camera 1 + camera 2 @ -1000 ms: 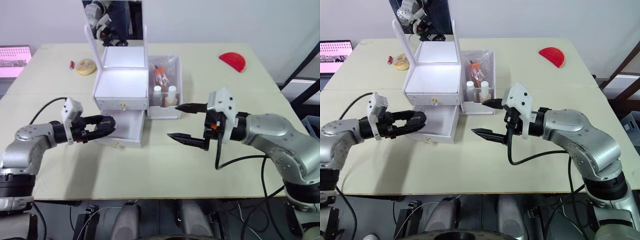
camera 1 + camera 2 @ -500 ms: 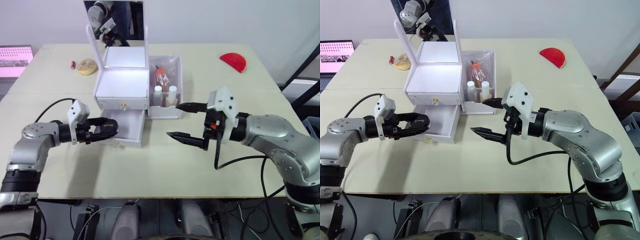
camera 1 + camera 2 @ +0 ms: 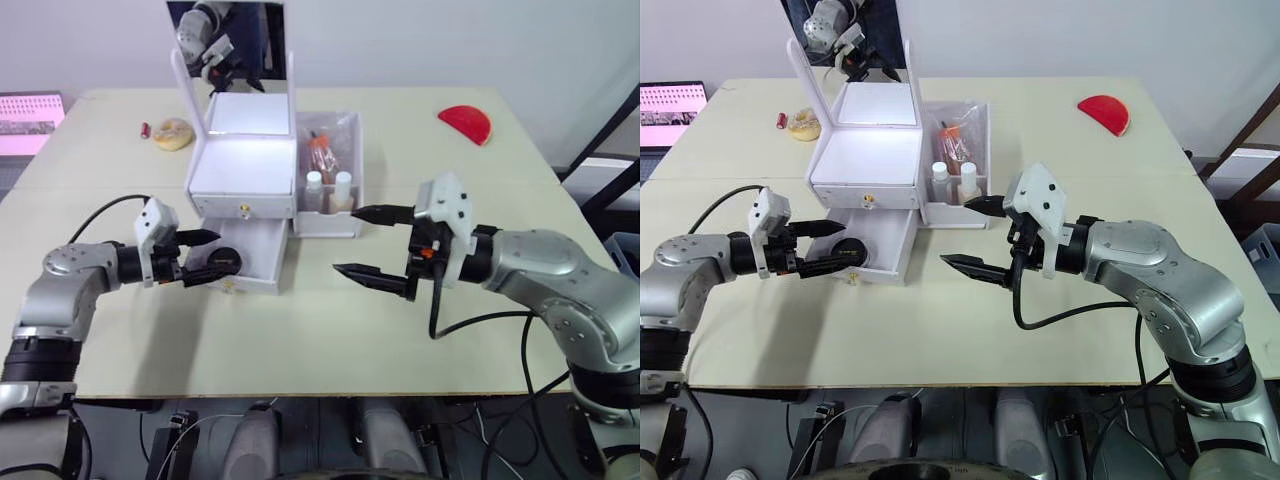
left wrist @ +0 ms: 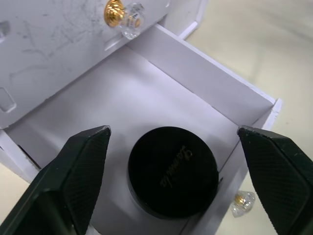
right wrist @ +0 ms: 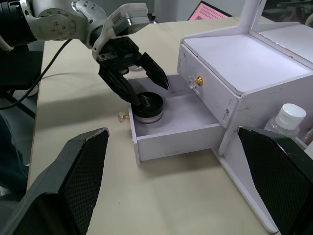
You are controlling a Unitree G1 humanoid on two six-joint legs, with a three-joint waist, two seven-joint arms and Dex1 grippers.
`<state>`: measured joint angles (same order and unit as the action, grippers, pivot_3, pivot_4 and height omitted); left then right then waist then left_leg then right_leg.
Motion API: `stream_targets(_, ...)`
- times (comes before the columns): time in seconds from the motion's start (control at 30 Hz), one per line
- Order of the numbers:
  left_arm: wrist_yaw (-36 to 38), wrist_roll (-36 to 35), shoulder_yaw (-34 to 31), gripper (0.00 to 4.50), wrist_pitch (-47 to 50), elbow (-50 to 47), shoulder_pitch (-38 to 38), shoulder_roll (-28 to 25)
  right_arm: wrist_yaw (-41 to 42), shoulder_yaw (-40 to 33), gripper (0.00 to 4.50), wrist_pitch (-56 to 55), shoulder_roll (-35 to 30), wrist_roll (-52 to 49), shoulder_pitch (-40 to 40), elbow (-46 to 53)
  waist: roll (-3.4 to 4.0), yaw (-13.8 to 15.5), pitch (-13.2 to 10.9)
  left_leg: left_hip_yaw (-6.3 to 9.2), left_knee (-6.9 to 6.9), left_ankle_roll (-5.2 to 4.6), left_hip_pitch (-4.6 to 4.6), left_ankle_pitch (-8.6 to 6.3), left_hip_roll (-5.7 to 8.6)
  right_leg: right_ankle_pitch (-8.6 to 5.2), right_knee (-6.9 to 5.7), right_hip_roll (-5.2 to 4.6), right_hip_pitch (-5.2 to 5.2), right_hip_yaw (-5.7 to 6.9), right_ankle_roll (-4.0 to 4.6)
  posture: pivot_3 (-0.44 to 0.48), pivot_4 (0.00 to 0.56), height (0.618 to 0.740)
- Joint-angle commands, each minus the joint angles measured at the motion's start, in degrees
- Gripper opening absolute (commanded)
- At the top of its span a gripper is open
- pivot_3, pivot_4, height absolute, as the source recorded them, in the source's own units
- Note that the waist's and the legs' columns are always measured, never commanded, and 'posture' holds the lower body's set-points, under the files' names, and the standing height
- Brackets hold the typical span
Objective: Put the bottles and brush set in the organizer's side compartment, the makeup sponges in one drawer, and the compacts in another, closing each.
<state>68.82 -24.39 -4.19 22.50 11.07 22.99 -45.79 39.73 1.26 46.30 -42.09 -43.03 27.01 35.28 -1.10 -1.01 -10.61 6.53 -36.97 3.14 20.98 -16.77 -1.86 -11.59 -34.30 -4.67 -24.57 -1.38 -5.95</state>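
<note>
Compact (image 4: pixel 172 171) partly behind drawer wall (image 4: pixel 215 90)

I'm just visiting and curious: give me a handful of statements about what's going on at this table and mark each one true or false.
1. A round black compact lies in the open lower drawer of the white organizer. True.
2. The left gripper is clamped shut on the compact. False: its fingers are spread apart above it.
3. The upper drawer is pulled out. False: it is shut.
4. Two white-capped bottles stand in the side compartment. True.
5. The right gripper holds a bottle. False: it is open and empty.
</note>
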Motion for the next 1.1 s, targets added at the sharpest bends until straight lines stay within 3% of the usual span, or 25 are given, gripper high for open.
stream_targets(0.03,-0.63,-0.2,-1.91,4.48,1.35,0.14,1.04,-1.38,0.11,-1.97,4.5,-0.96,-0.1,-0.23,0.67,1.09,0.0,0.02,0.0,0.0,0.0,0.0,0.0,0.0,0.0,0.0,0.0,0.0,0.0,0.0,0.0,0.0,0.15,0.739)
stream_targets(0.23,0.52,-2.49,-2.7,4.48,4.9,-1.73,2.07,-2.37,0.24,-1.91,4.5,-1.09,-0.1,-0.04,0.73,0.84,0.0,-0.02,0.0,0.0,0.0,0.0,0.0,0.0,0.0,0.0,0.0,0.0,0.0,0.0,0.0,0.0,0.15,0.739)
stream_targets(0.33,1.42,-4.28,-3.55,3.74,7.16,-3.21,2.51,-3.53,0.29,-1.94,4.5,-1.16,-0.1,0.0,0.67,0.78,-0.01,-0.07,-0.01,0.0,0.01,0.0,0.01,0.0,0.0,0.0,0.02,0.0,0.0,0.0,0.0,0.0,0.15,0.739)
stream_targets(0.6,-0.15,-9.19,-13.0,0.03,13.4,-8.13,-2.48,-8.63,0.76,-3.96,4.5,-0.99,-0.85,-1.16,-0.3,1.04,0.03,-0.07,-0.05,0.01,0.02,0.0,0.09,0.0,0.0,-0.03,0.09,-0.01,-0.01,0.0,-0.03,0.0,0.15,0.739)
stream_targets(0.7,-4.33,-8.72,-20.85,0.03,13.39,-9.07,-8.3,-9.61,2.24,-6.46,4.5,-1.37,-2.42,-1.23,-2.27,0.16,0.03,-0.18,-0.05,0.01,0.06,0.0,0.08,0.0,0.0,-0.04,0.12,-0.01,-0.02,0.0,-0.05,0.0,0.15,0.739)
stream_targets(0.77,-6.77,-8.0,-26.55,0.6,12.36,-9.71,-12.77,-9.84,3.99,-8.73,4.5,-2.22,-4.14,-0.92,-4.4,-1.22,0.02,-0.08,-0.05,0.01,0.08,0.0,0.07,0.0,-0.01,-0.06,0.12,-0.01,-0.03,0.0,-0.07,0.0,0.15,0.739)
stream_targets(0.83,-7.43,-7.22,-30.53,1.32,11.06,-9.47,-16.7,-10.51,5.46,-10.95,4.5,-3.19,-5.46,-0.53,-6.47,-2.78,0.01,-0.01,-0.05,0.0,0.08,0.0,0.09,0.0,-0.01,-0.06,0.14,-0.01,-0.03,0.0,-0.07,0.0,0.15,0.739)
stream_targets(1.03,-6.86,-4.09,-42.48,4.44,6.69,-3.85,-27.92,-13.02,10.93,-20.41,4.5,-10.32,-8.01,3.51,-18.35,-10.96,-0.07,0.29,-0.01,0.0,0.06,0.01,0.1,-0.01,0.0,-0.07,0.19,-0.03,-0.01,0.01,-0.06,0.0,0.15,0.739)
stream_targets(1.1,-6.0,-2.31,-45.69,4.44,3.58,-0.67,-32.13,-13.34,12.77,-24.7,4.5,-13.65,-8.54,5.42,-23.01,-15.21,-0.04,0.19,-0.03,-0.05,0.07,0.02,0.11,-0.01,0.0,-0.08,0.22,-0.05,-0.01,0.0,-0.06,0.0,0.15,0.739)
